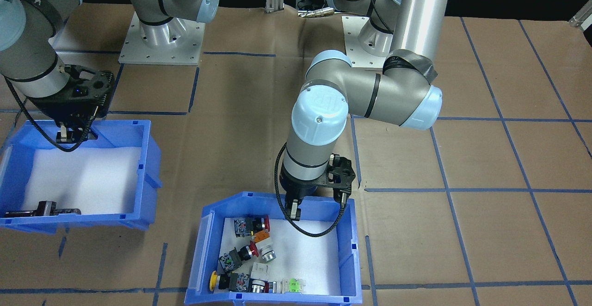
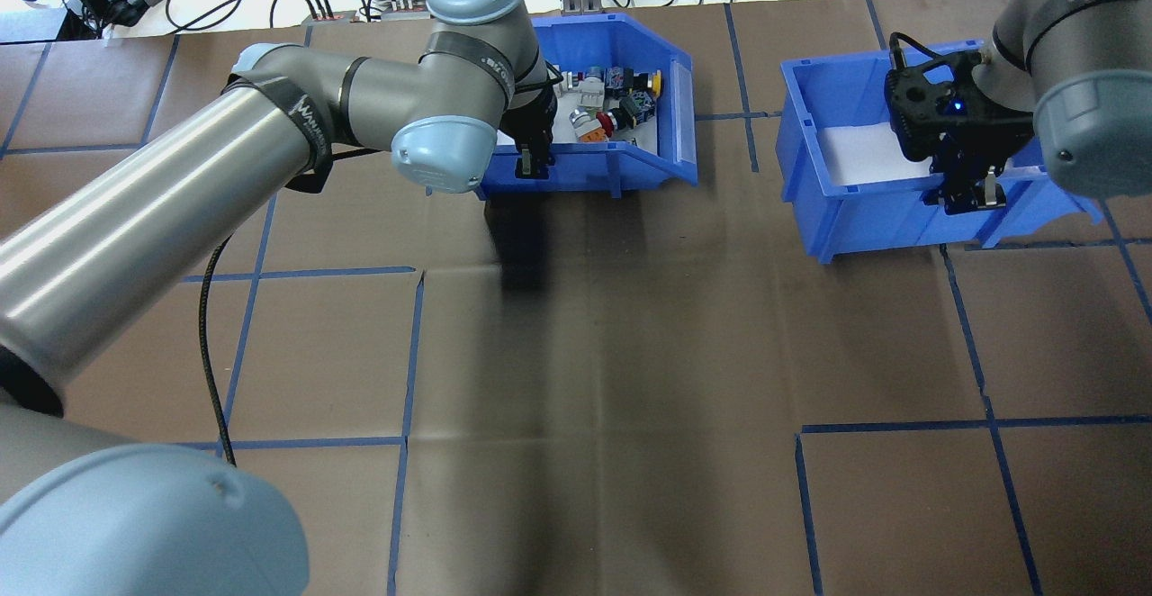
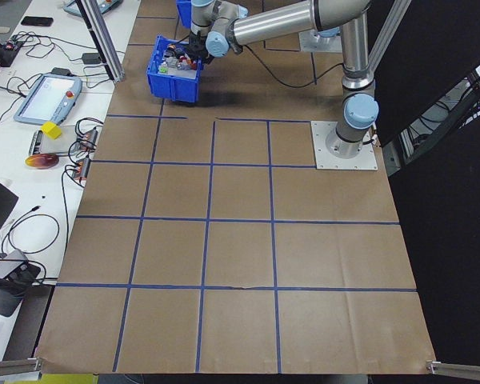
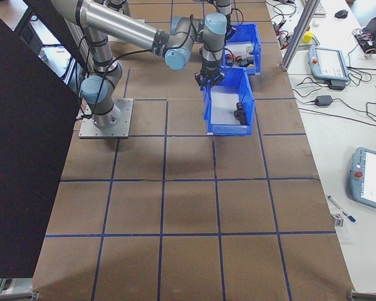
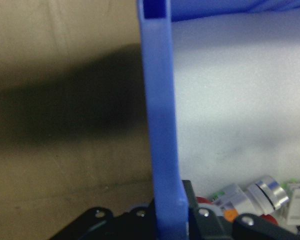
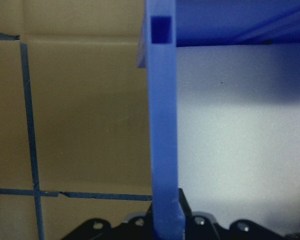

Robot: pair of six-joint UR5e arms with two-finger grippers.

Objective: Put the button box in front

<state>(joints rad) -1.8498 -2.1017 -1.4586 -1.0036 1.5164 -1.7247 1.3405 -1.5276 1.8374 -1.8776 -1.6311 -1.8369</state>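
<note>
Left gripper (image 1: 293,212): pinching rear wall of button box (image 1: 344,255)
Box axis: running crosswise in front of robot
Nearer arm: left

Left arm reaches far forward, wrist pointing down, left gripper (image 1: 294,210) with one finger each side of the button box (image 1: 346,255) rear wall, clamped on it. Right arm likewise bent down, right gripper (image 2: 976,194) pinching the near wall of the second blue bin (image 2: 814,191).
</note>
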